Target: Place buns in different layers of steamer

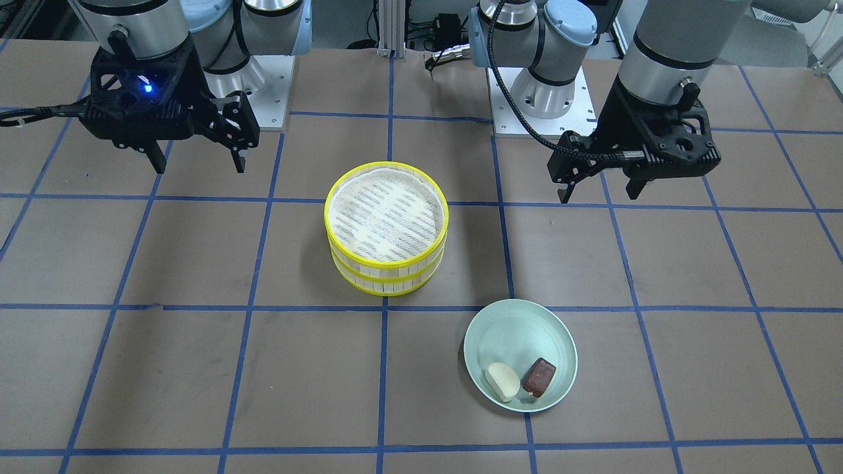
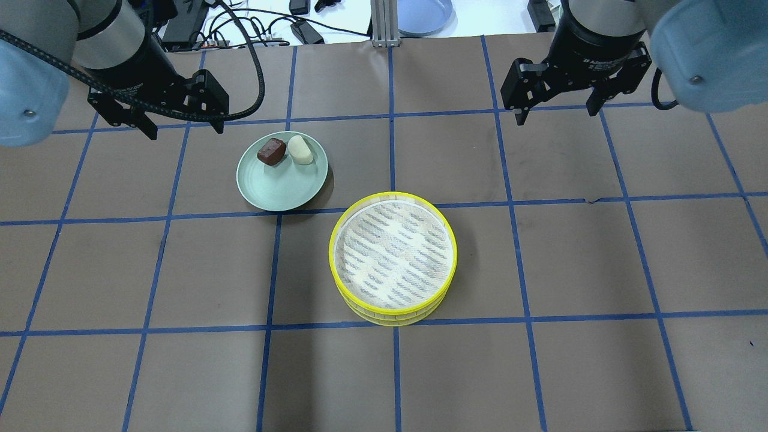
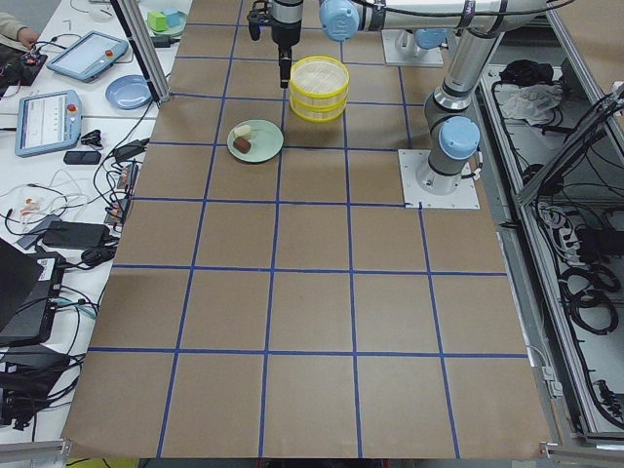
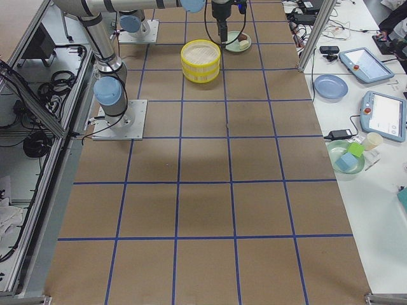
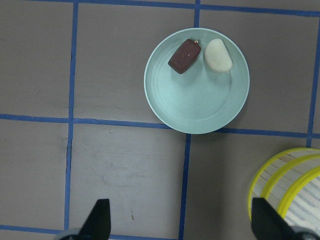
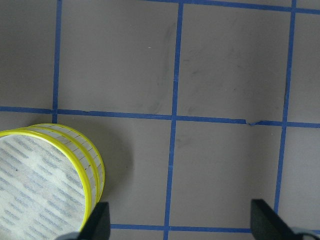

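Nearest, cream bun (image 1: pixel 502 381) and brown bun (image 1: pixel 539 376) are lying on green plate (image 1: pixel 520 332), probably soft and light; pinching gently across the narrow sides looks best. Behind, steamer layers (image 1: pixel 386 271) are sitting stacked. Farthest, left claw (image 1: pixel 599 191) and right claw (image 1: pixel 199 161) are hovering open, empty.

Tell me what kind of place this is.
Probably a robotics lab: robot arms bolted to a tape-gridded table, with teach pendants and loose cables on a side bench.

A pale green plate (image 2: pixel 276 186) sits on the brown worktop (image 2: pixel 570 258), which blue tape lines (image 1: pixel 197 307) divide into squares. A side table holds two tablets (image 4: pixel 359 63) and a blue dish (image 4: pixel 331 86).
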Motion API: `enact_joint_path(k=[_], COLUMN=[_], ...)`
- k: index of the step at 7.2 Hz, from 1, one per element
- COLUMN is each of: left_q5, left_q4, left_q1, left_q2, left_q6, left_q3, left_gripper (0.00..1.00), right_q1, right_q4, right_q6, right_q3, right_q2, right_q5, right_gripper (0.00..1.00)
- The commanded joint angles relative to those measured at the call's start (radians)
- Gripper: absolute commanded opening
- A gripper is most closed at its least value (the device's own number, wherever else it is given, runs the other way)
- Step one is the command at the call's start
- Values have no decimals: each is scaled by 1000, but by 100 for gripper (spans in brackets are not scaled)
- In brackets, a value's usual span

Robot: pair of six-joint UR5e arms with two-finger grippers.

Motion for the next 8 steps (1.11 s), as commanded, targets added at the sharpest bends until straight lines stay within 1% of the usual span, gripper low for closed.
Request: enact_joint_path(k=[1,6,8], left_q5=[3,0,31], left_q4=[4,-1,5], left_q1=[2,5,5], left_q2=[2,2,-22], left_q6=[4,-1,-8], left_q3=[-13,-18,-20], left_gripper=[100,100,100], right_q1=[0,0,5], right_q4=[0,0,2], right_q6=[0,0,5], right_q3=[0,0,3], right_q2=[0,0,-2], right_q5=[0,0,0], right_gripper=[100,100,100])
